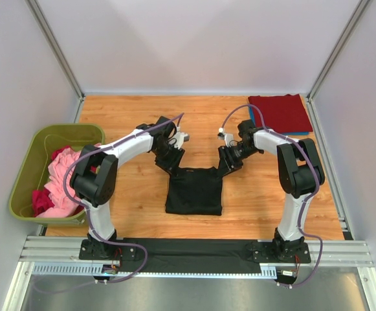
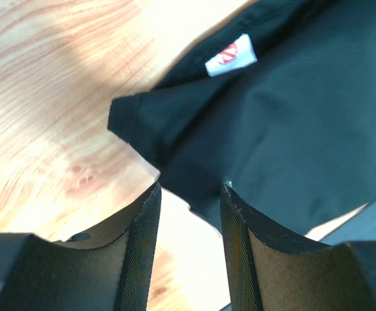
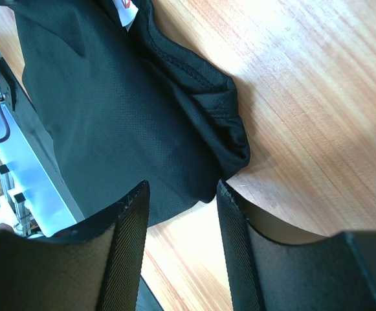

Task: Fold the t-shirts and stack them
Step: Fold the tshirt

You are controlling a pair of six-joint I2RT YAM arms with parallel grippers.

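Note:
A black t-shirt lies folded on the wooden table, its white neck label showing in the left wrist view. My left gripper hovers at the shirt's far left corner, open, nothing between its fingers; the cloth lies just beyond the tips. My right gripper stands open at the far right corner, where the bunched edge lies ahead of its fingers. A dark red t-shirt lies folded at the back right on a blue one. Pink and magenta shirts fill the bin.
The olive-green plastic bin sits on the table at its left edge. Walls enclose the table on three sides. A metal rail with the arm bases runs along the near edge.

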